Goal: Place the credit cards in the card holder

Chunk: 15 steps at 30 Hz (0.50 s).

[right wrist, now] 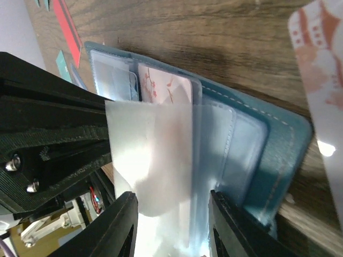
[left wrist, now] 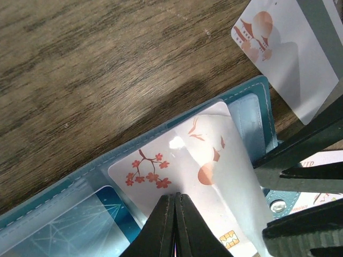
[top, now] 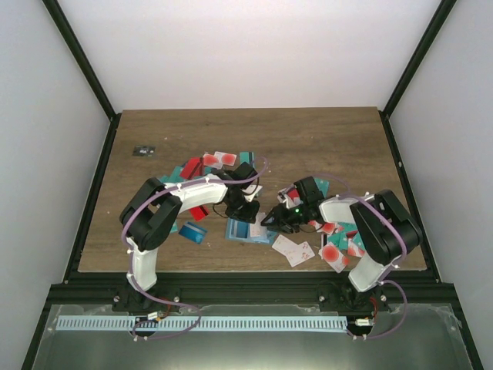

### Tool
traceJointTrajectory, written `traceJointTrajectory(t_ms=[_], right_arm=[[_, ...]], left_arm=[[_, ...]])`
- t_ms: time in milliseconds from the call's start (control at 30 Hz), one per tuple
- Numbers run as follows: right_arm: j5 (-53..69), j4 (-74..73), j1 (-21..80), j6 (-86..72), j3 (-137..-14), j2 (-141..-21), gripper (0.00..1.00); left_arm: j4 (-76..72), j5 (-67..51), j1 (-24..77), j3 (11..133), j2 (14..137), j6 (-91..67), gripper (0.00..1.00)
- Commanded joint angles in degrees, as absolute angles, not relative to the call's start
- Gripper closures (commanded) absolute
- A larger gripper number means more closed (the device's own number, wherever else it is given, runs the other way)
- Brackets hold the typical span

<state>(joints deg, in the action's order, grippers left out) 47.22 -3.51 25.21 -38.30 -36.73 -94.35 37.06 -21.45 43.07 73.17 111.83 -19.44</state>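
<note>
Left wrist view gave the closest look: the left gripper [left wrist: 175,206] had its fingers pressed together, tips down on a white blossom card [left wrist: 182,160] that lay face up, partly tucked into a pocket of the open card holder [left wrist: 80,179] (the card showed flat under the tips, not edge-on between them, so it did not look clamped).

The right wrist view showed the right gripper [right wrist: 171,198] with its fingers apart and a clear pocket flap [right wrist: 155,155] lying across the gap between them.

The top external view alone placed things. The holder sat on the table [top: 323,139] toward its near edge, between the two arms. More credit cards [top: 219,159] were scattered behind the left arm and beside the right one, and a blue card [top: 192,232] lay a little left of the holder.
</note>
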Motion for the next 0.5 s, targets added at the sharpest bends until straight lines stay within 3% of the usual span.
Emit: traceJointTrajectory(t_ms=[0,233,467], right_arm=[[47.85,-1.14,26.37,-39.47,-37.82,-98.6,0.61],[53.02,5.36,26.81,-41.81,-36.83,-98.37,0.61],[53.27,3.55,26.8,-41.18,-35.56,-94.14,0.73]], left_arm=[[37.33,-20.57,43.53,73.08,113.88,-18.29,0.96],[36.43,-20.66,43.57,71.55,113.65,-18.52,0.96],[35.76,-20.33,43.52,70.55,111.59,-19.8,0.96]])
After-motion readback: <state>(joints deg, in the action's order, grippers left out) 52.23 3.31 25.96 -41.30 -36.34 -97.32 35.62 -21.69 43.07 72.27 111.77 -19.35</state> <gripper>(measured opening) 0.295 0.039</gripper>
